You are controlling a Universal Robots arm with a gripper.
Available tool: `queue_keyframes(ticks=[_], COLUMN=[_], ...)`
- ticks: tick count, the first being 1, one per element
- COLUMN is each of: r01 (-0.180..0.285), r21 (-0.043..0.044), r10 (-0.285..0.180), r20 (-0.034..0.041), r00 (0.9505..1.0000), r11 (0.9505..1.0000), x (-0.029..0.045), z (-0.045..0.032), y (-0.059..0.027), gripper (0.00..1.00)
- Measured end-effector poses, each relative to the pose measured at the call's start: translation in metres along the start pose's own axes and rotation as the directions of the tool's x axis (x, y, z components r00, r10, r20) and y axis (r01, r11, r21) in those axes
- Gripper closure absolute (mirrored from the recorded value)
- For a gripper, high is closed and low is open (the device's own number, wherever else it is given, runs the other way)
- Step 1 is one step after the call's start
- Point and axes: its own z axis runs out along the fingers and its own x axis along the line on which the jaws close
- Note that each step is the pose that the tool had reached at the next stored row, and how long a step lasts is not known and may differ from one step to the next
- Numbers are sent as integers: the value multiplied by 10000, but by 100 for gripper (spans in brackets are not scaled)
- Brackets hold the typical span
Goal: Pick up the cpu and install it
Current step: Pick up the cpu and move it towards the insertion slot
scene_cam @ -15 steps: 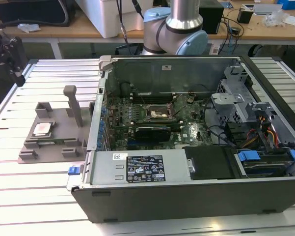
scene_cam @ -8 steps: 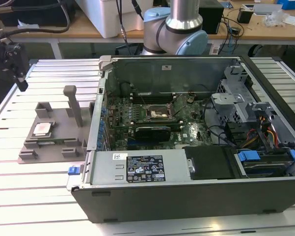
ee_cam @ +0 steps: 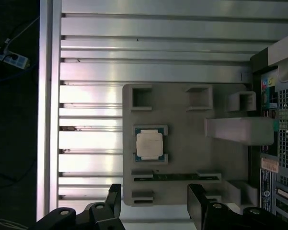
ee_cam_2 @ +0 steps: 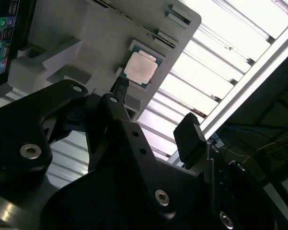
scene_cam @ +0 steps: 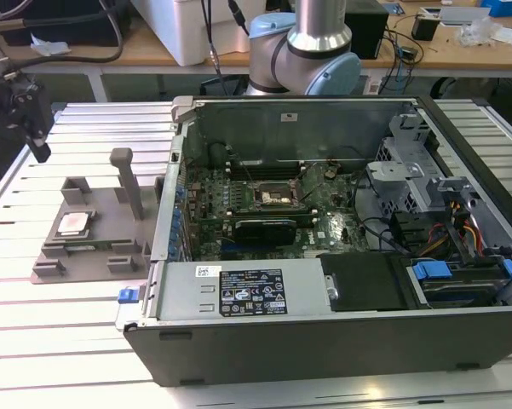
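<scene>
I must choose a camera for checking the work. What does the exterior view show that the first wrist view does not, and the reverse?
Exterior view adds: the inside of the case, with motherboard and socket, and the arm base. First wrist view adds: a power strip off the table, and the gripper open, holding nothing. Both: the cpu lying in the tray on the slatted table, beside the case.

Exterior view: oblique, high over tabletop (scene_cam: 34, 341). First wrist view straight down, second wrist view oblique; both w/ cpu (ee_cam: 149, 145) on fixture tray (ee_cam: 182, 139)
</scene>
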Motion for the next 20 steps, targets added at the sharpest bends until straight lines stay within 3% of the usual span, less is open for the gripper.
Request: queue_keyframes(ticks=[5, 20], r01=[0, 6], r21=[0, 69], r10=[0, -6], r20=[0, -1], r00=[10000, 10000], r11=[10000, 10000], x=[1, 2], z=[35, 319], y=[-1, 74], gripper=[34, 34])
